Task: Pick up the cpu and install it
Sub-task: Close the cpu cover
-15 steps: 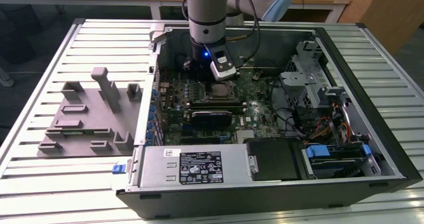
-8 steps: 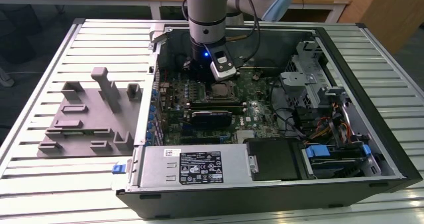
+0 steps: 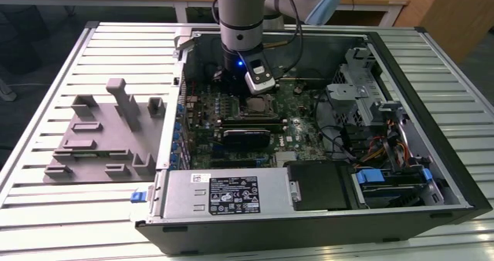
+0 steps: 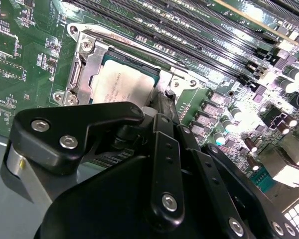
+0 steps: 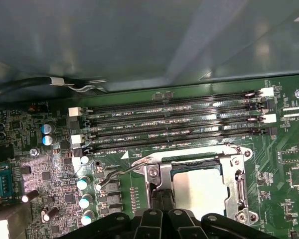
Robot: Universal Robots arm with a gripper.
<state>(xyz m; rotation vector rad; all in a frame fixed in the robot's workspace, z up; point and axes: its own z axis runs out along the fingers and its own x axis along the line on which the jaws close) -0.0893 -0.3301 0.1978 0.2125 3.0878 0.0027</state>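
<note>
Exterior view, with 12 o'clock taken as the far edge. An open computer case (image 3: 309, 238) lies on its side on the slatted bench (image 3: 46, 214). A grey fixture block (image 3: 100, 139) sits on the bench at 9 o'clock from the case, just beside its wall. The power supply (image 3: 224, 194) is inside the case, at 7 o'clock from the motherboard (image 3: 305, 139). The arm (image 3: 243, 18) comes down from 12 o'clock into the case and ends over the far half of the board.

The cpu (image 4: 122, 84) shows in both wrist views. It lies flat, silvery top up, inside the metal socket frame (image 4: 84, 62) on the board, with the frame's rails around its edges. In the exterior view it is the pale square at 6 o'clock from the arm's wrist, very close under it.

The hand (image 4: 162, 102) is low over the socket, its tip at one edge of the cpu. I cannot tell whether it touches or is just clear. The hand is shut.

In the first wrist view:
- A thin wire lever (image 5: 122, 170) runs out from a corner of the frame.
- Four long memory slots (image 5: 174, 124) run alongside the socket.
- Blue-topped capacitors (image 5: 84, 199) stand near the lever.
</note>
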